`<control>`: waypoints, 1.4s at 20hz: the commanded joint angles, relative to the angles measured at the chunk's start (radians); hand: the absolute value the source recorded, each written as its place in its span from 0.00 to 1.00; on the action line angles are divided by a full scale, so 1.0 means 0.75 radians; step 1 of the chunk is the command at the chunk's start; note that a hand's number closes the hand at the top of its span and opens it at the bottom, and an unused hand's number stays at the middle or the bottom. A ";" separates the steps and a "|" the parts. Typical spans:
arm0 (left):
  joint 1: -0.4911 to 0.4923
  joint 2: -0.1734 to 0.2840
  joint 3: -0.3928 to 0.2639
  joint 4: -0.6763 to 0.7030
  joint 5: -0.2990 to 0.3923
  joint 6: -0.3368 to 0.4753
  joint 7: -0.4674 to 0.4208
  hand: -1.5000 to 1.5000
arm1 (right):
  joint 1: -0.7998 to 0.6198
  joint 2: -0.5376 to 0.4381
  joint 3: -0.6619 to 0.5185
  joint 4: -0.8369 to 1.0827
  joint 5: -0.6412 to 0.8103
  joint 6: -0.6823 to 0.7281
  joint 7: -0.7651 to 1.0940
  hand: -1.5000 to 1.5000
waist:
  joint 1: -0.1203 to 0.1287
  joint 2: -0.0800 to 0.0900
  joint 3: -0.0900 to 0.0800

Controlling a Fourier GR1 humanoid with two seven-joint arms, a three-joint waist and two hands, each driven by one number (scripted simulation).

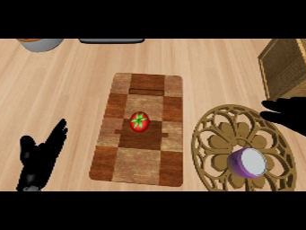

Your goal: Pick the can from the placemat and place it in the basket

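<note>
Head view. The can [138, 121] stands upright at the centre of the placemat [122, 155], its long axis pointing straight up at me, so only the round red lid with a green star shows. The placemat is a checkered brown rectangle running 12 to 6 o'clock. At 3 o'clock lies a round brass openwork trivet [212, 134] bearing a purple cup [248, 162]. The woven wicker basket [284, 67] sits at 2 o'clock. My left hand [39, 157], at 8 o'clock, is released, fingers straight. My right hand [294, 114], at 3 o'clock, is relaxed, holding nothing.
</note>
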 commanded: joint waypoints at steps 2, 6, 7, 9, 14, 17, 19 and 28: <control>0.096 -0.001 -0.007 0.009 -0.006 -0.008 0.061 0.50 | 0.103 0.147 0.031 -0.016 0.237 0.031 -0.067 0.00 | 0.008 0.010 -0.010; 0.055 -0.014 -0.018 0.028 0.000 -0.027 0.111 0.50 | 0.118 0.157 0.089 0.003 0.365 0.077 -0.078 0.00 | 0.006 0.011 -0.011; 0.103 -0.023 -0.029 0.020 -0.030 -0.010 0.060 0.50 | 0.136 0.197 0.147 -0.026 0.408 0.048 -0.051 0.00 | 0.009 0.010 -0.011; 0.035 0.024 0.012 0.041 0.003 -0.052 0.117 0.50 | 0.158 0.240 0.203 0.035 0.564 0.057 -0.130 0.00 | 0.014 0.015 -0.010; 0.079 -0.025 0.004 0.064 -0.017 -0.040 0.038 0.50 | 0.178 0.375 0.289 0.115 0.743 -0.007 -0.210 0.00 | 0.020 0.014 -0.011; 0.090 -0.007 0.014 -0.016 -0.016 -0.033 0.123 0.50 | 0.257 0.332 0.213 0.109 0.799 0.017 -0.355 0.00 | 0.004 0.010 -0.010; 0.060 0.009 0.039 0.045 -0.005 -0.063 0.100 0.50 | 0.338 0.299 0.182 0.092 0.871 -0.014 -0.465 0.00 | -0.006 0.009 -0.010; 0.120 -0.015 0.043 0.063 -0.014 -0.095 0.025 0.50 | 0.397 0.406 0.271 0.186 1.104 -0.153 -0.585 0.00 | 0.001 0.009 -0.011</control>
